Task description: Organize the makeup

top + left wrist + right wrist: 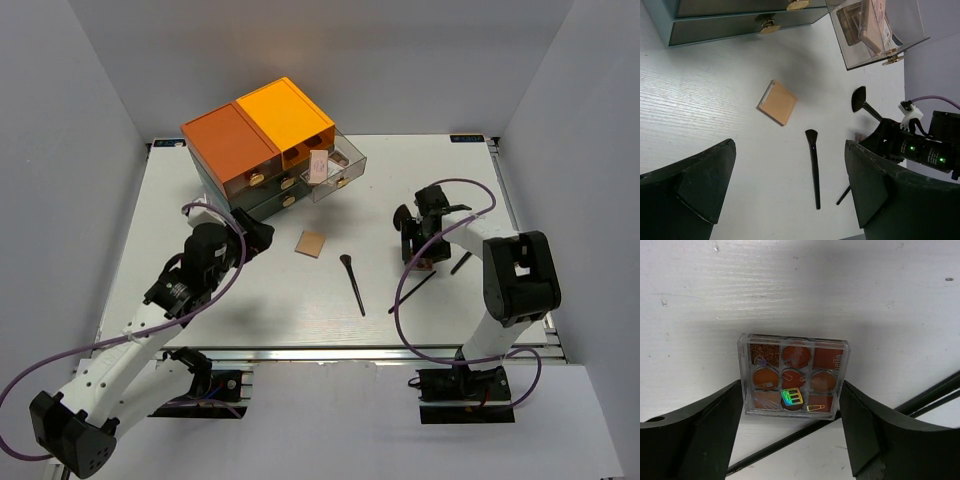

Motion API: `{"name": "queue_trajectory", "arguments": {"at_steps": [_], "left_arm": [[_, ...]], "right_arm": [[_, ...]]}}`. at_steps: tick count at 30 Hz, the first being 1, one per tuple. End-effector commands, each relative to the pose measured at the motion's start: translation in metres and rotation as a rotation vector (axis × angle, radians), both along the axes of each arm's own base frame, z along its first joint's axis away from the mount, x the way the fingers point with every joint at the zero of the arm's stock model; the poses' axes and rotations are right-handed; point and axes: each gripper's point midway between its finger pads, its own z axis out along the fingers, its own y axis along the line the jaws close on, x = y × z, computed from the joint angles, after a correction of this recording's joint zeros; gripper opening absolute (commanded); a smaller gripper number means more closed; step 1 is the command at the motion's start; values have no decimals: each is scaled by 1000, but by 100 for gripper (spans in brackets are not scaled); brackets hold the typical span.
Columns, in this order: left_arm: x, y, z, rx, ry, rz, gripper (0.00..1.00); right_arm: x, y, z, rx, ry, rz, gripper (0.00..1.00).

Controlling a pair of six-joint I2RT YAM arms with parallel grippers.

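Observation:
A small clear eyeshadow palette (793, 375) of brown shades lies on the white table, its near edge resting on a thin black brush handle (790, 440). My right gripper (791, 385) is low over it and open, one finger close against each side. A tan square compact (311, 243) and a black-handled brush (352, 283) lie mid-table. A fan brush (859, 98) lies beside the right arm. My left gripper (789, 145) hangs open and empty above the table, short of the compact (777, 102) and the brush (813, 165).
The orange-topped dark-green drawer box (260, 140) stands at the back. Its clear drawer (338, 168) is pulled out with a pinkish palette (872, 22) inside. Another black brush (460, 262) lies right of the right gripper (420, 255). The arm's purple cable (440, 300) loops over the table.

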Motion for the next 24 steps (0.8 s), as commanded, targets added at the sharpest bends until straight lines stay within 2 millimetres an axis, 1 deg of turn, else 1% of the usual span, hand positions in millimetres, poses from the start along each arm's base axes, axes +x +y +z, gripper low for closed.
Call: {"name": "queue_trajectory", "arguments": {"at_steps": [1,3,4,6,7,8,9,10,11,12,13,14,15,16,17,18,19,20,21,22,23,24], "left_arm": [[1,-4,7,-52,-27,-6,98],[1,-6,4,-39,-24,-18,98],[2,-7,0,-34,-15,-25,98],[3,-11,-6,-11,-7,-51,98],[3,-13,-10,-1,-1,-62,98],[5,-17,-18,13,15,-84,96],[5,-19,-24,50,19,-113,95],[5,-21,-31,67,29,-131,94],[5,-23,-46,91,57,-155,93],[5,-25,-55,126,63,-184,93],[5,-28,-60,136,63,-206,93],[5,-31,-70,149,84,-230,93],[4,-33,-79,174,95,-256,93],[7,-35,-81,177,91,-265,93],[8,-36,-85,184,98,-272,93],[9,-38,-92,197,114,-283,93],[12,-40,-91,193,104,-284,94],[13,-42,-94,190,107,-285,94],[13,-42,-101,191,122,-284,94],[16,-44,-101,180,110,-280,95],[17,-45,-103,169,118,-272,95],[18,-45,-105,165,119,-263,97]], "right_arm": [[-12,-5,-17,-22,33,-13,74],[-13,-4,-19,-12,29,2,64],[-11,-3,-16,-6,17,15,50],[-6,-3,-11,-15,-16,61,36],[4,-4,-1,-20,-71,78,20],[12,-4,7,-36,-109,132,12],[20,-3,16,-39,-154,155,12],[37,3,42,-19,-252,212,0],[45,10,57,-1,-305,268,0],[52,16,74,1,-368,376,0],[58,40,113,96,-487,490,0],[61,50,132,120,-550,561,0],[59,64,163,162,-648,660,0],[61,73,181,184,-713,695,0],[71,82,210,191,-814,720,0],[73,90,228,205,-866,744,0],[74,106,241,245,-894,762,0],[82,117,276,266,-973,768,0],[85,136,281,327,-961,768,0],[90,146,291,349,-973,766,0],[97,157,328,367,-1041,765,0],[106,175,319,391,-1002,767,0]]}}
